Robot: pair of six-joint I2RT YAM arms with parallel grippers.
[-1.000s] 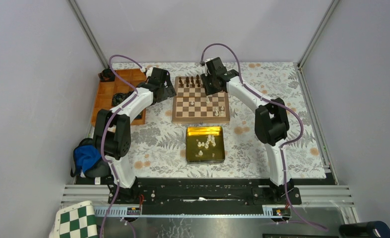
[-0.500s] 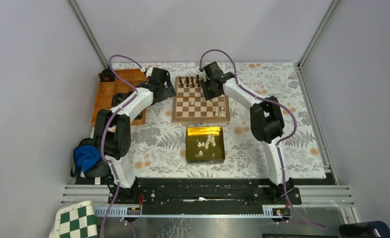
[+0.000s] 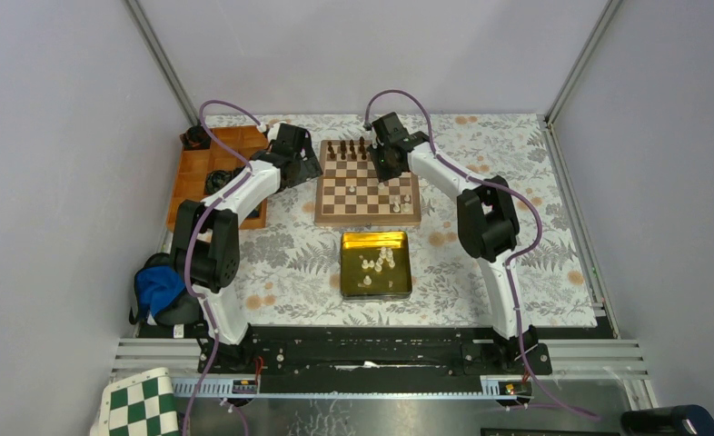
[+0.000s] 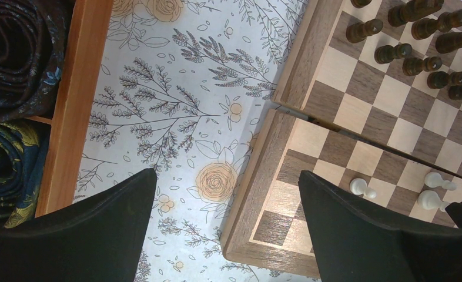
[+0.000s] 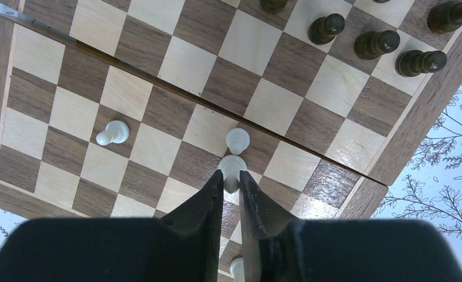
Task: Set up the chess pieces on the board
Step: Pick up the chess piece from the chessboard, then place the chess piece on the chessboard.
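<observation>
The wooden board (image 3: 321, 195) lies at the table's far middle, and its rim also shows in the right wrist view (image 5: 414, 117). My right gripper (image 5: 231, 179) is over the board's right side, shut on a cream-white pawn (image 5: 232, 166). A second cream pawn (image 5: 237, 140) stands just beyond the held one, and another (image 5: 112, 133) lies further left. More cream pieces (image 3: 378, 262) sit in the gold tin. My left gripper (image 4: 226, 176) hangs open with nothing between its fingers, just off the board's left edge. Three cream pieces (image 4: 361, 188) show beside its right finger.
Dark brown pieces (image 3: 349, 150) fill the board's far rows. The gold tin (image 3: 346, 272) sits on the floral cloth in front of the board. An orange wooden tray (image 3: 190, 177) with rolled fabric (image 4: 17, 59) stands to the left. A green checkered mat (image 3: 140, 404) lies below the rail.
My right gripper has lowered slightly over the board, and its jaws have narrowed onto the cream pawn. The left arm has not moved.
</observation>
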